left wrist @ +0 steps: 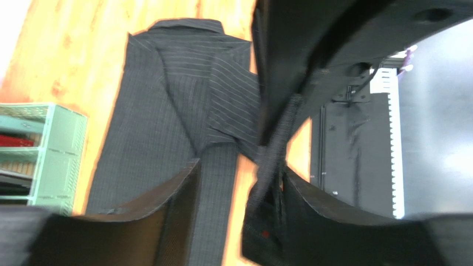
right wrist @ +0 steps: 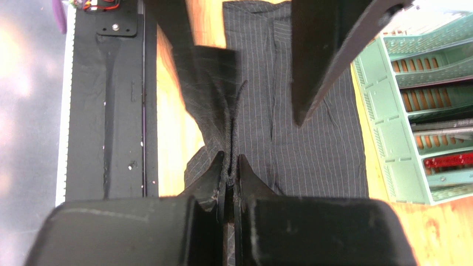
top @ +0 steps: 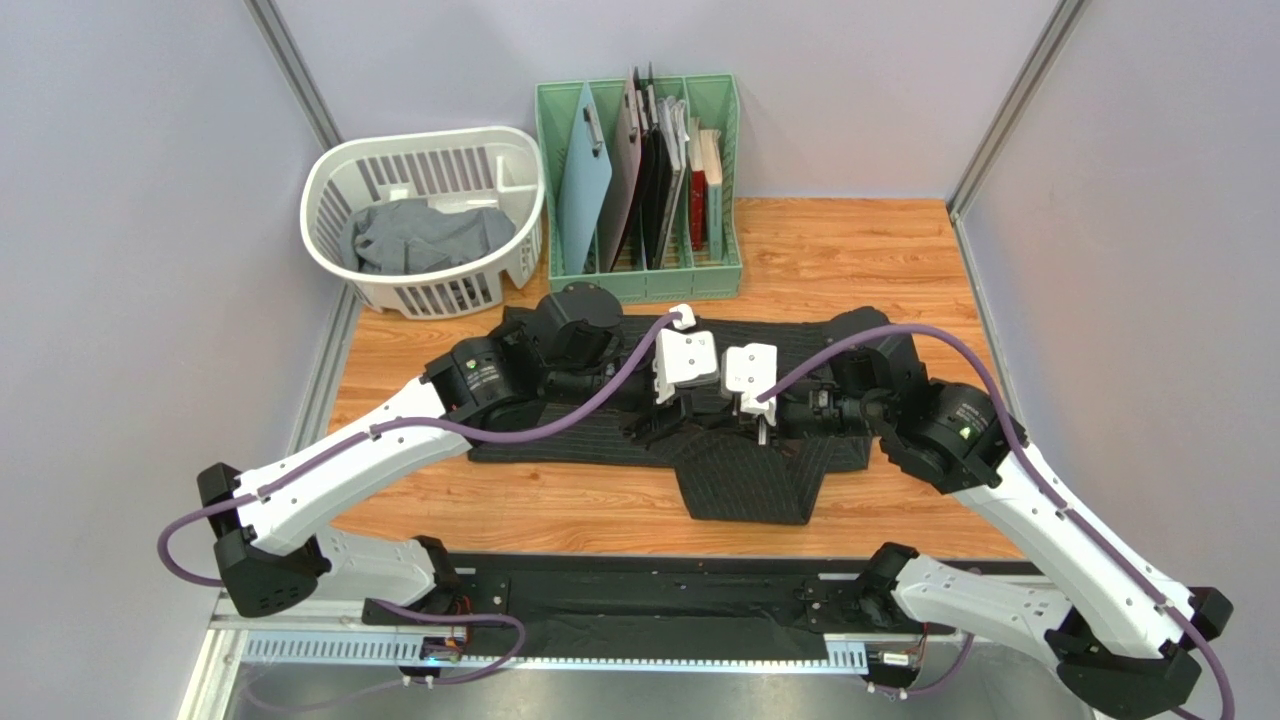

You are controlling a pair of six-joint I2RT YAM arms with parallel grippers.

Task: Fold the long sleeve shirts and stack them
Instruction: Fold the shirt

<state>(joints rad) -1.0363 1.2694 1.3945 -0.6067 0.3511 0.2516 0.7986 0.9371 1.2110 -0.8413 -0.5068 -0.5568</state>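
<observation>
Cloth fills the right claw point(right wrist: 232, 163): its jaws are pressed together on a raised ridge of the black, pale-pinstriped long sleeve shirt point(right wrist: 325, 160), holding that fold up off the layer beneath. Just beside it, tip to tip over the middle of the garment, the left claw point(left wrist: 240, 166) stands spread. A hanging strip of the same cloth sits in its gap against one finger, but is not pinched as far as the wrist view shows. The shirt lies across the middle of the pale wooden bench point(top: 842, 255), its length running left to right, with one flap reaching toward the near edge. At the far left a white plastic laundry basket point(top: 425, 144) holds a crumpled plain mid-grey shirt point(top: 428, 237). Just right of it, at the far edge, stands a green plastic rack point(top: 646, 282) of flat boards. Judging by how it drapes, the pinstriped cloth is light, limp and apt to slide on the smooth wood, so any unsupported part will sag and drag. It seems best taken at doubled edges, such as a seam, cuff, shoulder or hem. A firm nip through both layers should hold, with the two claws well apart to keep a fold line taut.
</observation>
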